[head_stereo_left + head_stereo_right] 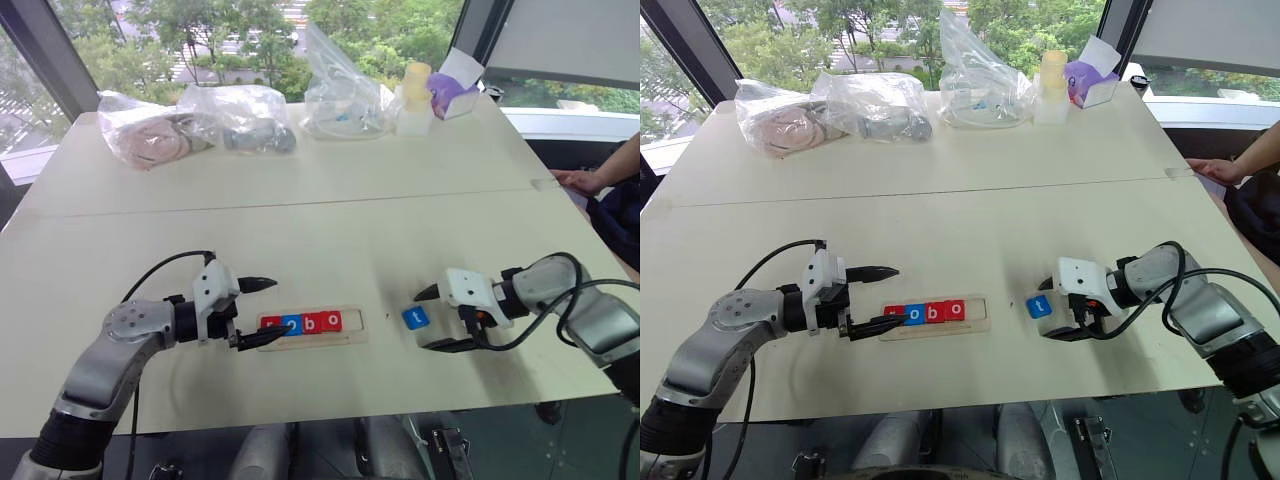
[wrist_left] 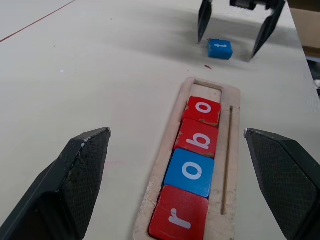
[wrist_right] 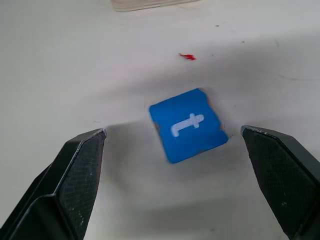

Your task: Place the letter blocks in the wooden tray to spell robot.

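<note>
The wooden tray [image 1: 352, 338] lies near the table's front edge. It holds a red r [image 2: 179, 215], a blue o [image 2: 191, 171], a red b [image 2: 198, 139] and a red o [image 2: 202, 109] in a row, with its right end slot bare. My left gripper [image 1: 278, 310] stands open at the tray's left end, one finger on each side of it. To the right of the tray, the blue t block [image 3: 188, 125] lies flat on the table. My right gripper [image 1: 421, 320] is open and straddles it without touching.
Several clear plastic bags [image 1: 240, 115], a pale bottle [image 1: 415, 100] and a purple box [image 1: 455, 92] line the table's far edge. A person's hand [image 1: 580, 180] rests at the right edge. A seam [image 1: 300, 203] crosses the tabletop.
</note>
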